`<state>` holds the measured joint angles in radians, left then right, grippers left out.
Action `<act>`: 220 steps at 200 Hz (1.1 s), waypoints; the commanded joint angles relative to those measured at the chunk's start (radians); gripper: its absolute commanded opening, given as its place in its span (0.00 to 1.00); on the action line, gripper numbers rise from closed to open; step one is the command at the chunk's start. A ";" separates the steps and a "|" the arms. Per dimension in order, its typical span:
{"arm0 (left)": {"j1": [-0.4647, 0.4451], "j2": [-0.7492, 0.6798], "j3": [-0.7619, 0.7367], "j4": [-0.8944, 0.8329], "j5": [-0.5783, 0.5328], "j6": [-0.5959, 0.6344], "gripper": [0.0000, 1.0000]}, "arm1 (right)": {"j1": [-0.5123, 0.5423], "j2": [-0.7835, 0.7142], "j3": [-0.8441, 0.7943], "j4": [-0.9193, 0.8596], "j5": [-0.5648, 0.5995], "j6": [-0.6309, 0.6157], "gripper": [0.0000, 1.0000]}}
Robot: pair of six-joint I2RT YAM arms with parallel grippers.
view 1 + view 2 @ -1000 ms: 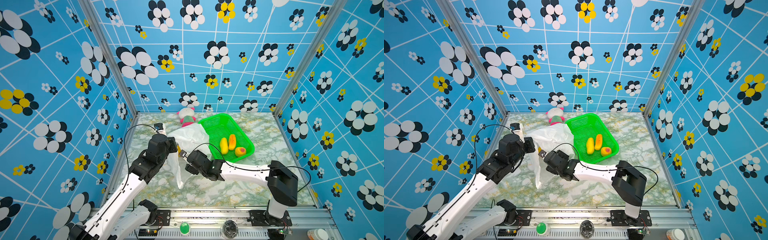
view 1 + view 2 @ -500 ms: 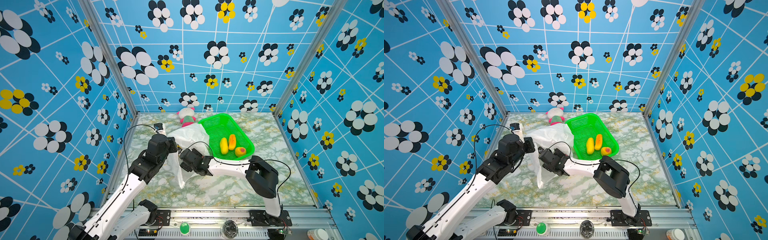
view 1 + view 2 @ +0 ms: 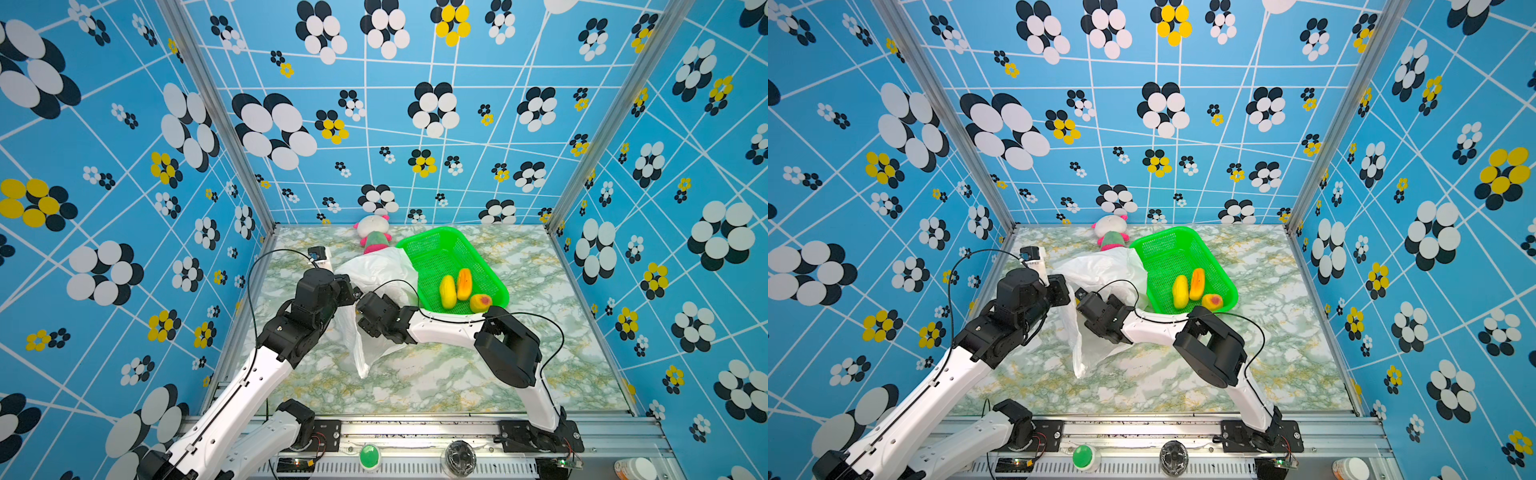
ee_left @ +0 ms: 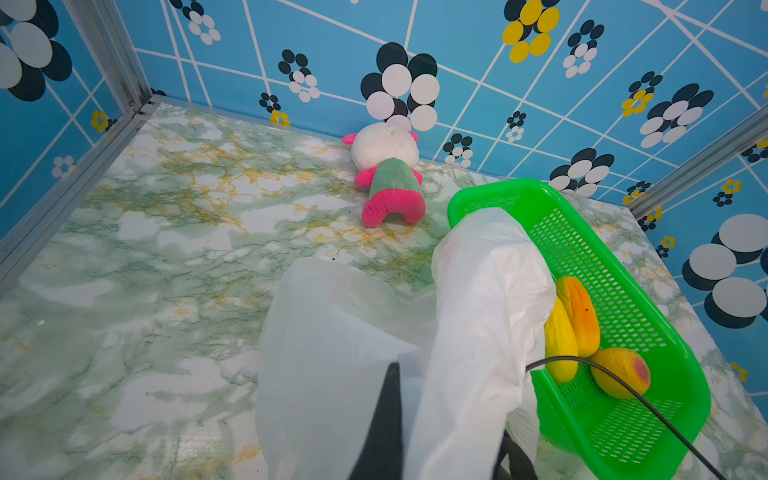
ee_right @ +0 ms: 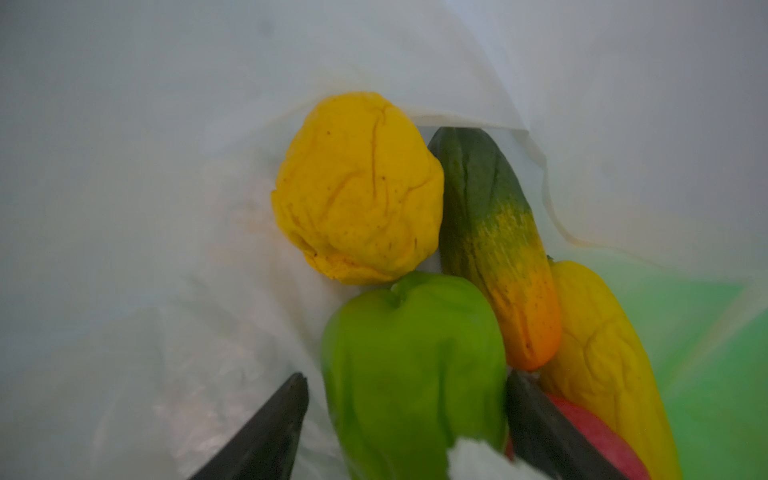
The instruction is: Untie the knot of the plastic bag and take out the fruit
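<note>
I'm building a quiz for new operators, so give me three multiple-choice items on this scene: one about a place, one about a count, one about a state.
1. Where is the doll? A held in a gripper; B on the table by the back wall; C on a shelf.
2. How many fruits lie in the basket? A three; B one; C five.
3. The bag is: A knotted shut; B torn in half; C open.
B: it lies by the wall. A: one yellow, one orange, one yellow-red. C: the right gripper is inside it, jaws either side of a green fruit.
</note>
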<state>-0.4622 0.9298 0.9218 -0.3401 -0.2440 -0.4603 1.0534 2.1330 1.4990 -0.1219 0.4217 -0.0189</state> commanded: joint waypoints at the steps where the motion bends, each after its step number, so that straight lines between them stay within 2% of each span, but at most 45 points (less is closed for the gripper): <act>1: 0.007 -0.016 0.005 0.000 -0.012 -0.009 0.00 | -0.010 0.004 0.016 -0.034 -0.044 0.024 0.67; 16: 0.006 -0.017 0.005 0.000 -0.011 -0.009 0.01 | -0.012 -0.016 0.006 -0.032 -0.074 0.039 0.59; 27: 0.007 -0.018 0.005 -0.001 -0.012 -0.009 0.00 | -0.013 -0.037 -0.005 -0.032 -0.099 0.052 0.57; 86: 0.007 -0.017 0.005 0.000 -0.012 -0.008 0.01 | -0.014 -0.265 -0.166 0.037 -0.154 0.137 0.81; 113: 0.007 -0.018 0.005 -0.001 -0.013 -0.008 0.01 | -0.013 -0.342 -0.209 0.022 -0.158 0.146 0.83; 125: 0.007 -0.019 0.005 -0.002 -0.015 -0.008 0.01 | -0.011 -0.369 -0.217 0.003 -0.126 0.152 0.82; 146: 0.007 -0.020 0.005 -0.002 -0.016 -0.008 0.01 | -0.001 -0.423 -0.246 -0.009 -0.069 0.139 0.77; 166: 0.007 -0.017 0.005 -0.002 -0.017 -0.009 0.01 | 0.021 -0.488 -0.328 0.074 -0.087 0.072 0.69; 199: 0.007 -0.016 0.005 -0.002 -0.017 -0.007 0.01 | 0.027 -0.534 -0.427 0.157 -0.319 -0.059 0.53; 220: 0.007 -0.017 0.005 -0.002 -0.019 -0.009 0.01 | 0.029 -0.486 -0.403 0.105 -0.397 -0.119 0.44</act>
<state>-0.4622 0.9260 0.9218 -0.3439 -0.2443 -0.4629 1.0798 1.6138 1.0897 -0.0177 0.1696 -0.0273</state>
